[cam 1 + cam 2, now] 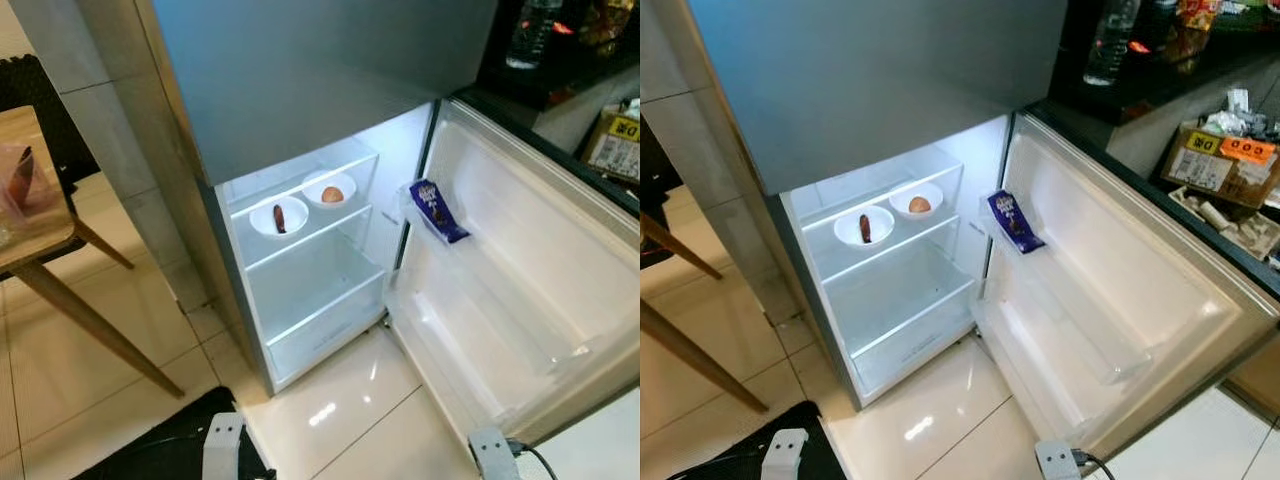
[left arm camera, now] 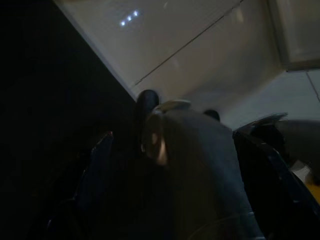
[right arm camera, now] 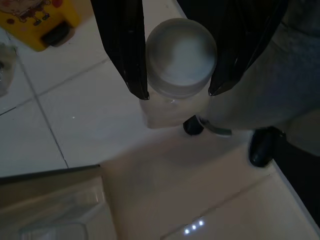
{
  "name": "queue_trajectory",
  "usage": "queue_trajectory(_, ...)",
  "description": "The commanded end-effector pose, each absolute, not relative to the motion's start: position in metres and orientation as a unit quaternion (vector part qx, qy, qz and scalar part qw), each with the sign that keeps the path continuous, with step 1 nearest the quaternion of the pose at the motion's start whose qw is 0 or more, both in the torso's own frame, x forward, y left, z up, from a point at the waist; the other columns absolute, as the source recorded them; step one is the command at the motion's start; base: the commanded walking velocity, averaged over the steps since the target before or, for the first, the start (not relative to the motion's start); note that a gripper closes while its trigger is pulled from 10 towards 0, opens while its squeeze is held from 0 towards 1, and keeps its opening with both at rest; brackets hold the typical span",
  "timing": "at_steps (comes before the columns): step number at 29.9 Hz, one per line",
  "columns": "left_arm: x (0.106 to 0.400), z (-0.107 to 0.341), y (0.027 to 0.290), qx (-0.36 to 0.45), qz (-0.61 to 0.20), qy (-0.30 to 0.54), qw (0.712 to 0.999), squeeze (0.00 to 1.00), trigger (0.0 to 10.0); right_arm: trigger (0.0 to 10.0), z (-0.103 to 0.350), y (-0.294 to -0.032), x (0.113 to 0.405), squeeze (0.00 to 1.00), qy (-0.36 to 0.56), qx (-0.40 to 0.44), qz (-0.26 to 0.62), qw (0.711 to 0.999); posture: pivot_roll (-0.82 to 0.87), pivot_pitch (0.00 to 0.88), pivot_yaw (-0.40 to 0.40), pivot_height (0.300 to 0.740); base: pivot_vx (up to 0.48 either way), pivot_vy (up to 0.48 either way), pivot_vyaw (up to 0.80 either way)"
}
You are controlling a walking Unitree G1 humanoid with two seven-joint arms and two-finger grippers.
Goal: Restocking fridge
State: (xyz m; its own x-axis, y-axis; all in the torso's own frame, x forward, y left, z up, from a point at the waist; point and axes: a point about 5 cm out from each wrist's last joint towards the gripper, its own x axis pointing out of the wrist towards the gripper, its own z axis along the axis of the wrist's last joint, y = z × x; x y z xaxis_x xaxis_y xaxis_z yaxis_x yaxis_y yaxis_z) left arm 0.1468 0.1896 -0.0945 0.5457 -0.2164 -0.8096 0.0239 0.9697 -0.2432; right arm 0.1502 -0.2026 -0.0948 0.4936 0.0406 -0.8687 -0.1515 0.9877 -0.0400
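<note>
Bottle in hand, fridge standing open

Bottle was the item in play: a small clear plastic bottle with a round white cap [image 3: 181, 55], pinched between the two black fingers of the right gripper [image 3: 177, 92], hanging low over the pale floor tiles in front of the grey fridge [image 1: 300, 70]. Inside the fridge, on its upper glass shelf [image 1: 300, 235], sat two white bowls, one holding a dark sausage-like piece [image 1: 279, 217], the other a brown egg-shaped item [image 1: 332, 194]. Below that shelf the lower compartment [image 1: 320, 290] looked bare. On the open fridge door, a blue snack packet [image 1: 436, 210] leaned in the upper door rack. The left gripper [image 2: 165, 150] hung in shadow; whether it was spread or pressed together could not be told. Judging by this, the carrying step was in hand. Next, the right arm would need to lift the bottle to a fridge shelf or door rack and set it upright.
</note>
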Motion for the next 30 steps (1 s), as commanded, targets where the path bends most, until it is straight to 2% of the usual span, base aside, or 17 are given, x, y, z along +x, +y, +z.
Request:
queue_trajectory(1,0.1476,-0.0947,0.1862,-0.099,-0.079,0.474,0.871,0.0,10.0,10.0,-0.0962,-0.2087,0.1443,0.0,0.508,-0.05,0.04,0.859,-0.04,0.06,-0.013,0.74,0.292,0.0,0.0)
queue_trajectory(5,0.1476,-0.0948,0.1848,-0.098,-0.083,0.475,0.871,0.0,10.0,10.0,-0.0968,-0.2093,0.1431,0.0,0.513,-0.047,0.036,0.856,-0.04,0.06,-0.013,0.74,0.292,0.0,-0.13)
queue_trajectory(14,0.1477,-0.0948,0.1836,-0.097,-0.087,0.474,0.871,0.0,10.0,10.0,-0.0973,-0.2104,0.1417,0.0,0.517,-0.033,0.021,0.855,-0.04,0.061,-0.012,0.74,0.279,0.0,-0.76)
queue_trajectory(30,0.1478,-0.0952,0.1794,-0.08,-0.104,0.476,0.869,0.0,10.0,10.0,-0.0977,-0.2115,0.14,0.0,0.518,-0.026,0.018,0.855,-0.05,0.061,-0.011,0.74,0.0,0.0,-0.76)
